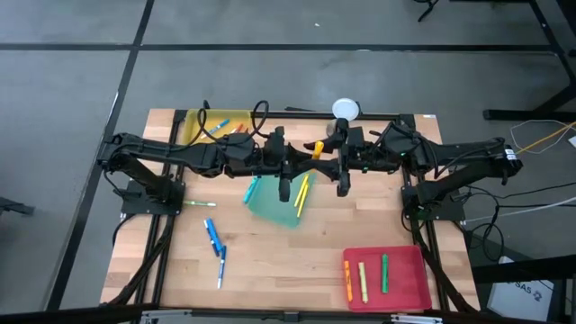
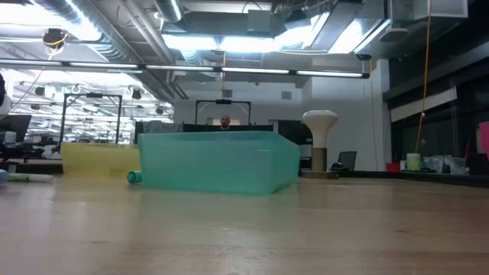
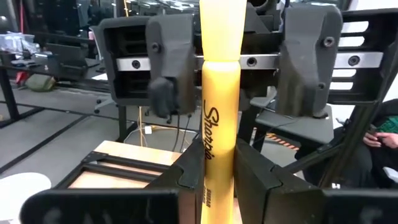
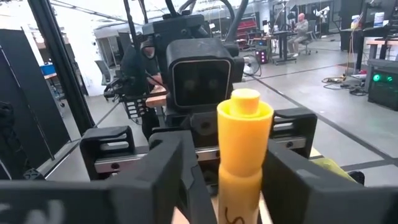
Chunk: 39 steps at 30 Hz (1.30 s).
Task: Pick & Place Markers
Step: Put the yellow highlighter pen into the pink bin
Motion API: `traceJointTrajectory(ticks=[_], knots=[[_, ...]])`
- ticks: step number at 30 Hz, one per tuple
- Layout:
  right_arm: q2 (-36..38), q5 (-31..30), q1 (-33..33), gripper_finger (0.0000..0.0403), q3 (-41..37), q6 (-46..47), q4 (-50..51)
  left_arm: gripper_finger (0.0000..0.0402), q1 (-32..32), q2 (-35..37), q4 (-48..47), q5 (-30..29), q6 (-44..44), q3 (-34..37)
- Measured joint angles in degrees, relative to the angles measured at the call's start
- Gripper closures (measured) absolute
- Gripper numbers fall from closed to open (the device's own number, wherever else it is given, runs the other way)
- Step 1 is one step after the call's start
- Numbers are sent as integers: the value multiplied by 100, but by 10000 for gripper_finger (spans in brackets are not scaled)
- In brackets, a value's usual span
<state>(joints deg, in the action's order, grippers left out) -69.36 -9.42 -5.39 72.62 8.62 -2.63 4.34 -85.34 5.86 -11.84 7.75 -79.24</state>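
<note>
A yellow marker (image 3: 219,106) is held upright in mid-air between the two arms, above the middle of the wooden table (image 1: 297,261). The left gripper (image 3: 219,180) is clamped narrowly on its lower barrel. The right gripper (image 4: 239,168) faces it from the other side, its fingers (image 4: 292,177) set either side of the capped end; they do not press the marker yet.

This appears to be a hand-over. It is best done if the left grip is kept firm until the right fingers are fully closed on the barrel.

Below the grippers lies a teal tray (image 1: 274,202), with a yellow tray (image 1: 193,126) near the far edge and a red tray (image 1: 405,279) near the front right corner. Loose blue markers (image 1: 214,241) lie front left. Open board is left at front centre.
</note>
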Motion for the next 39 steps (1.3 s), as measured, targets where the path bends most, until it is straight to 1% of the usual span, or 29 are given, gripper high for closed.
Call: traceJointTrajectory(ticks=[8,13,14,19,24,27,30,33,39], knots=[[0,-25,4,342,0,33,39,348,-27,2,1,41,11,0],[0,-17,4,343,0,-2,35,347,-32,3,26,34,9,0],[0,-11,4,343,0,-2,34,340,-31,2,26,29,7,0],[0,27,2,343,0,17,39,267,-37,4,45,86,90,0],[25,154,0,343,0,17,48,200,-93,4,-1,147,599,0],[131,156,0,343,0,17,160,162,-151,11,-262,199,812,0],[330,167,-21,343,0,96,466,134,-161,15,-685,264,1035,0],[540,176,-53,343,0,224,914,123,-175,29,-1062,406,1129,0],[888,163,-298,343,0,531,1900,125,-175,199,-1813,411,1318,2]])
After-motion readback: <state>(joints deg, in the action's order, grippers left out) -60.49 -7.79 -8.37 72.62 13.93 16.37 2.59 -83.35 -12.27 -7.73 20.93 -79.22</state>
